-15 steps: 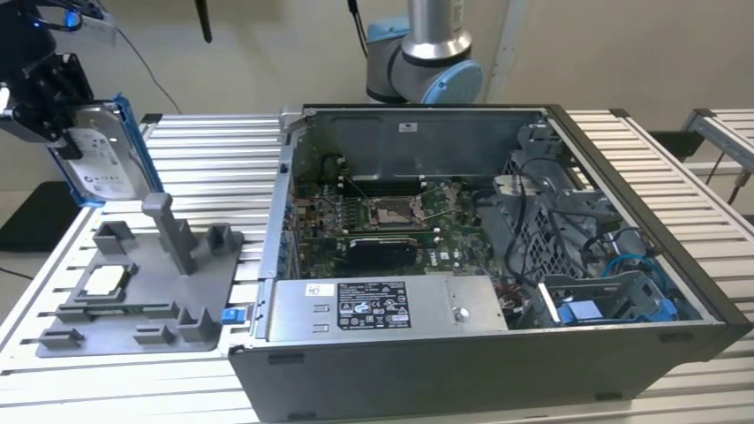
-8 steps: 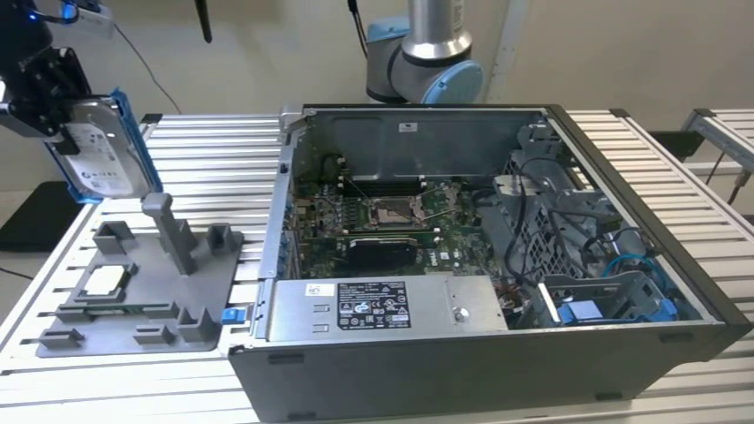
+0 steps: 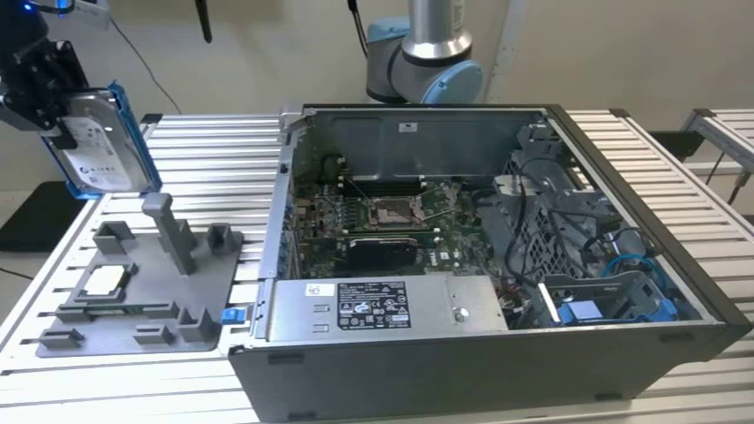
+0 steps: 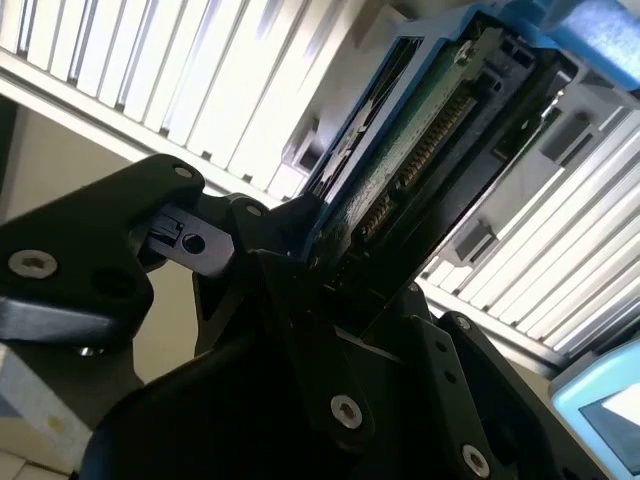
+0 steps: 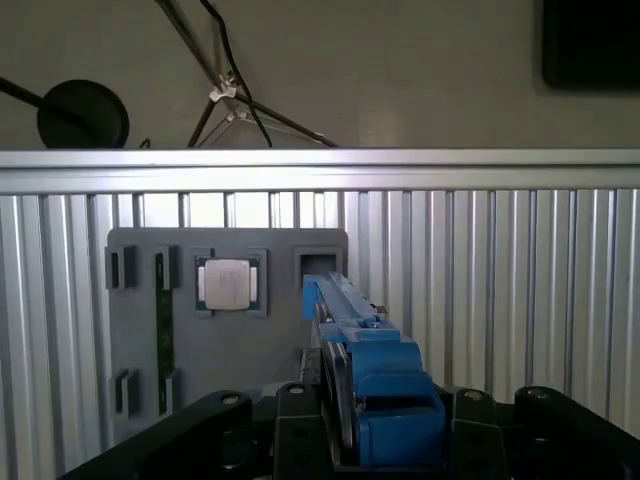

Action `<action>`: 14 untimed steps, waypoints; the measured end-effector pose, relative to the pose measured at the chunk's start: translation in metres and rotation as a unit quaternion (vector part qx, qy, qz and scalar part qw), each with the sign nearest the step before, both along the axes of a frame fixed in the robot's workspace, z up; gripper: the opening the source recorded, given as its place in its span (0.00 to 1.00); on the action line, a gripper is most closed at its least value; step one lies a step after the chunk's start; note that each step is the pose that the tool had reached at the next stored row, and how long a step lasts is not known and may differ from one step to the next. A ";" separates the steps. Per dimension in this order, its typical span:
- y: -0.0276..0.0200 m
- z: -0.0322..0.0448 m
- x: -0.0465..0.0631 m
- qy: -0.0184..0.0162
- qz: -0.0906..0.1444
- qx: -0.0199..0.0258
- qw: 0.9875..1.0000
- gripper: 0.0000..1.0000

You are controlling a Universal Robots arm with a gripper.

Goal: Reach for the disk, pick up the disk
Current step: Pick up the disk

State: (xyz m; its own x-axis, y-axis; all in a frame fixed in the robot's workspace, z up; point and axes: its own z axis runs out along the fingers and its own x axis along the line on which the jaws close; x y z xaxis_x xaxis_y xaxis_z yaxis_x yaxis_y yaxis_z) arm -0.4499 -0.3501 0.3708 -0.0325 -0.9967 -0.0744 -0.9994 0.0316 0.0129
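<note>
The disk (image 3: pixel 104 150), a silver-grey hard drive with a white label and a blue frame, hangs upright at the exterior view's far left, above the slatted table's edge. My black gripper (image 3: pixel 59 93) is shut on its upper part. In the first wrist view the disk (image 5: pixel 365 375) runs edge-on between my black fingers (image 5: pixel 215 425), above the grey fixture. The second wrist view looks along the disk's green circuit-board side (image 4: pixel 420 150), which is clamped in the gripper (image 4: pixel 340 275).
A grey fixture plate (image 3: pixel 147 305) with an upright post (image 3: pixel 173 231) and a small square silver chip (image 3: pixel 106 278) lies below the disk. An open computer case (image 3: pixel 495 265) takes up the table's middle and right. The arm's base (image 3: pixel 425 62) stands behind it.
</note>
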 end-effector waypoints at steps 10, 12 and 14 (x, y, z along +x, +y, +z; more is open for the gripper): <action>0.0000 0.0108 0.000 0.000 0.000 0.000 1.000 0.00; 0.0000 0.0110 0.000 0.000 0.000 0.000 1.000 0.00; 0.0000 0.0111 0.000 0.000 0.000 0.000 1.000 0.00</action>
